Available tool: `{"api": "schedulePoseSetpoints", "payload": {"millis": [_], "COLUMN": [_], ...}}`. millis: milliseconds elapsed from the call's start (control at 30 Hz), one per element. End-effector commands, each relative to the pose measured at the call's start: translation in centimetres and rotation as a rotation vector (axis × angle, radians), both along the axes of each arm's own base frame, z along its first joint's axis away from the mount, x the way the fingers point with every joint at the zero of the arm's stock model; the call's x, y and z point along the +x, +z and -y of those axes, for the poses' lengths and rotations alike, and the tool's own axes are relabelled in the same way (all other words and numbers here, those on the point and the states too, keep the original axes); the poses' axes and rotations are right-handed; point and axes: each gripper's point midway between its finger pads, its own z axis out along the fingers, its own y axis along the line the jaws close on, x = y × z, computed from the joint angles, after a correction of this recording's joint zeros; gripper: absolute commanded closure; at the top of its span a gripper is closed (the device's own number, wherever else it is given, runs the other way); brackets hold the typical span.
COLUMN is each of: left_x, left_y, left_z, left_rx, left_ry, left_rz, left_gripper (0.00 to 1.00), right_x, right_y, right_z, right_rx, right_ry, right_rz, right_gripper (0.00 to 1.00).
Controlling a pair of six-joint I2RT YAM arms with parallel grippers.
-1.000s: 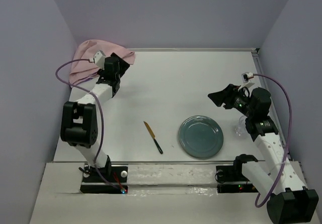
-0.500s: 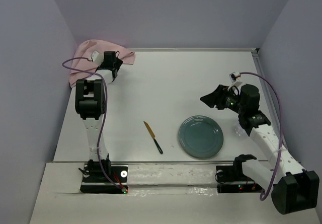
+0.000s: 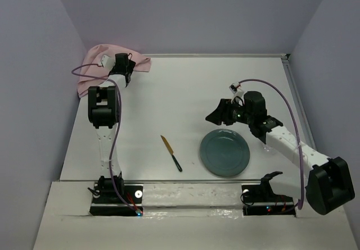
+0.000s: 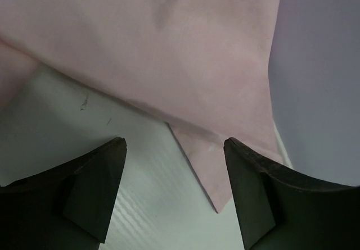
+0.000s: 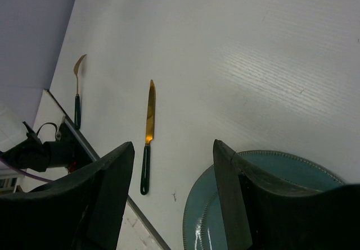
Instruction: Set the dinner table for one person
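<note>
Right arm swung left since the earlier frame, off the right-hand side to the plate's far rim; left arm drew upright and reached into the far-left corner.

- Dinner table (image 3: 197, 87), one: large matte white rectangle filling the enclosure floor, faintly ribbed in the wrist views.
- Plate (image 3: 224, 152), one: round, teal, glazed, beaded rim; near the front edge, right of centre.
- Knife (image 3: 171, 153), one: gold blade, dark green handle, lying slantwise left of the plate and clear of it.
- Second utensil (image 5: 77, 92), one: gold head, dark green handle, at the table's near-left edge; kind cannot be told.
- Pink cloth (image 3: 95, 59), one: soft, rumpled, bunched against the far-left walls, one pointed corner lying flat on the white.
- Left gripper (image 4: 173, 143): jaws spread wide, holding nothing, poised over that cloth corner.
- Right gripper (image 3: 216, 115): jaws parted, empty, above the table beside the plate's far-left rim.
- Walls, three: plain lavender.

Room: broad bare white across the centre and far right; cloth crowded into its corner.
</note>
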Motion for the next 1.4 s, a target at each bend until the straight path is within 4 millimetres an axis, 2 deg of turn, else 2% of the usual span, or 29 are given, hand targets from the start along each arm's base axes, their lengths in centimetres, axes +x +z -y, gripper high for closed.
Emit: {"api": "schedulePoseSetpoints", "payload": {"millis": [0,200,300,333,433,467,500,567,600,633,667,733,767,800,833,867,967,1000,1067,1100,1133,1167,1200,1233,1267,1300,1333,1367], "left_x": [1.5,2.8,3.4,3.5,3.9,3.9,3.9,4.0,4.2,4.2,4.3,4.1,4.2,4.0,3.6,3.3,1.6,0.5,-1.0,-2.7,-3.5,-4.4,-5.3,-7.1,-8.1,-9.1,-11.0,-12.0], "left_y": [0.3,1.3,1.6,1.2,1.6,1.5,1.9,2.5,2.9,3.1,4.3,5.0,7.0,7.7,7.7,9.5,10.3,10.8,11.1,11.0,10.8,12.3,12.1,10.5,10.3,11.1,9.7,10.2], "left_z": [-1.7,-2.4,-2.7,-3.0,-3.1,-3.1,-3.0,-2.8,-2.5,-2.0,-1.8,-0.1,0.3,0.5,3.2,5.5,9.5,11.9,14.5,16.9,18.0,19.3,20.3,22.5,23.7,24.9,27.0,28.0], "left_rx": [-0.030,-0.004,0.005,0.002,0.008,0.012,0.014,0.021,0.024,0.023,0.035,0.035,0.039,0.042,0.050,0.047,0.035,0.029,0.017,0.001,-0.012,-0.036,-0.049,-0.063,-0.076,-0.086,-0.089,-0.092], "left_ry": [0.045,0.054,0.053,0.055,0.053,0.048,0.042,0.019,0.003,-0.018,-0.030,-0.081,-0.098,-0.111,-0.164,-0.214,-0.303,-0.345,-0.399,-0.444,-0.466,-0.489,-0.510,-0.558,-0.589,-0.615,-0.663,-0.689], "left_rz": [0.027,0.077,0.089,0.083,0.098,0.094,0.108,0.122,0.135,0.138,0.161,0.179,0.227,0.240,0.240,0.271,0.299,0.312,0.321,0.327,0.330,0.373,0.376,0.347,0.341,0.364,0.334,0.343], "left_gripper": [0.26,0.32,0.41,0.41,0.41,0.48,0.68,0.84,0.97,1.00,1.00,1.00,1.00,1.00,1.00,1.00,1.00,1.00,1.00,1.00,1.00,1.00,1.00,1.00,1.00,1.00,1.00,1.00], "right_x": [2.3,2.8,3.0,3.1,3.4,3.4,3.6,3.8,4.0,4.2,4.4,5.0,5.4,5.7,6.3,6.7,8.2,8.7,9.4,10.0,10.3,10.7,11.1,11.6,11.7,12.0,12.1,12.4], "right_y": [3.6,2.9,2.3,2.3,2.4,2.3,2.2,2.0,2.1,2.0,2.0,1.9,1.9,2.0,2.1,2.1,2.3,2.3,2.2,2.7,2.7,2.7,2.6,2.5,2.4,2.3,2.4,2.6], "right_z": [-0.8,-1.2,-1.7,-1.7,-1.8,-1.7,-1.6,-1.5,-1.4,-1.4,-1.3,-1.1,-0.9,-0.7,-0.4,-0.2,0.4,0.7,1.1,1.4,1.6,1.8,2.5,3.3,3.6,4.3,4.6,5.3], "right_rx": [0.028,0.019,0.016,0.018,0.014,0.012,0.005,-0.002,-0.008,-0.010,-0.017,-0.034,-0.043,-0.049,-0.065,-0.076,-0.118,-0.137,-0.163,-0.180,-0.192,-0.207,-0.218,-0.236,-0.251,-0.266,-0.280,-0.290], "right_ry": [-0.008,-0.007,-0.002,-0.002,-0.005,-0.011,-0.021,-0.025,-0.035,-0.042,-0.051,-0.072,-0.088,-0.104,-0.133,-0.148,-0.197,-0.217,-0.242,-0.266,-0.278,-0.292,-0.312,-0.335,-0.346,-0.368,-0.376,-0.400], "right_rz": [0.138,0.120,0.103,0.103,0.106,0.107,0.110,0.108,0.116,0.114,0.117,0.131,0.134,0.140,0.155,0.162,0.179,0.188,0.193,0.214,0.218,0.219,0.215,0.218,0.217,0.217,0.225,0.231], "right_gripper": [0.36,0.36,0.36,0.36,0.36,0.36,0.36,0.36,0.36,0.36,0.34,0.30,0.29,0.28,0.28,0.28,0.30,0.31,0.34,0.35,0.37,0.39,0.41,0.42,0.45,0.48,0.51,0.53]}}
